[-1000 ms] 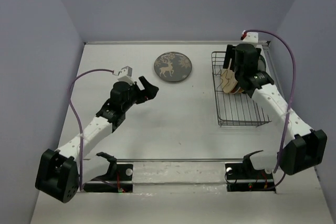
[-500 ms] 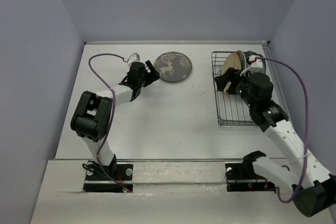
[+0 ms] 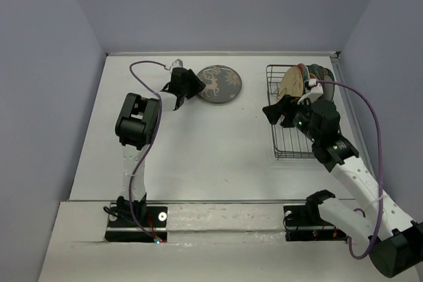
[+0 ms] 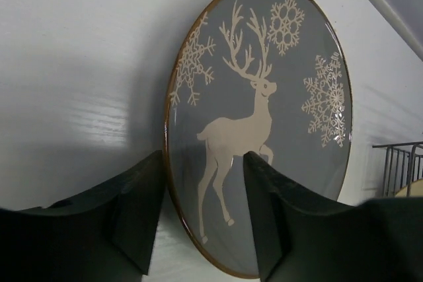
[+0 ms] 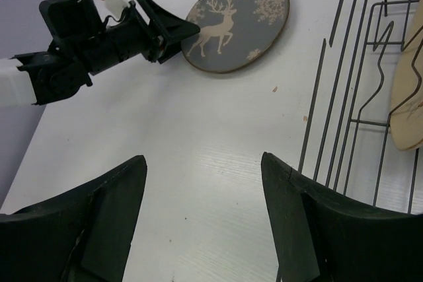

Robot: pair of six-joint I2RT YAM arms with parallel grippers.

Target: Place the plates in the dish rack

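Note:
The grey plate with a white deer (image 3: pixel 218 84) lies flat on the table at the back centre. My left gripper (image 3: pixel 190 86) is open at its left edge. In the left wrist view, the gripper (image 4: pixel 205 222) straddles the plate's (image 4: pixel 277 97) near rim, one finger on the table side and one over the plate. The black wire dish rack (image 3: pixel 297 140) stands at the right, with a tan plate (image 3: pixel 291 84) and others upright at its far end. My right gripper (image 3: pixel 277 111) is open and empty at the rack's left side, and it hovers over bare table in the right wrist view (image 5: pixel 205 216).
The right wrist view shows the rack's wires (image 5: pixel 313 104) close on the right, a cream plate edge (image 5: pixel 410 97) inside, and the deer plate (image 5: pixel 238 21) with the left gripper (image 5: pixel 165 31) ahead. Grey walls enclose the table.
The left arm has stretched forward, bringing its gripper to the deer plate's rim. The right gripper has drawn back out of the rack to its left side, leaving the tan plate standing there.

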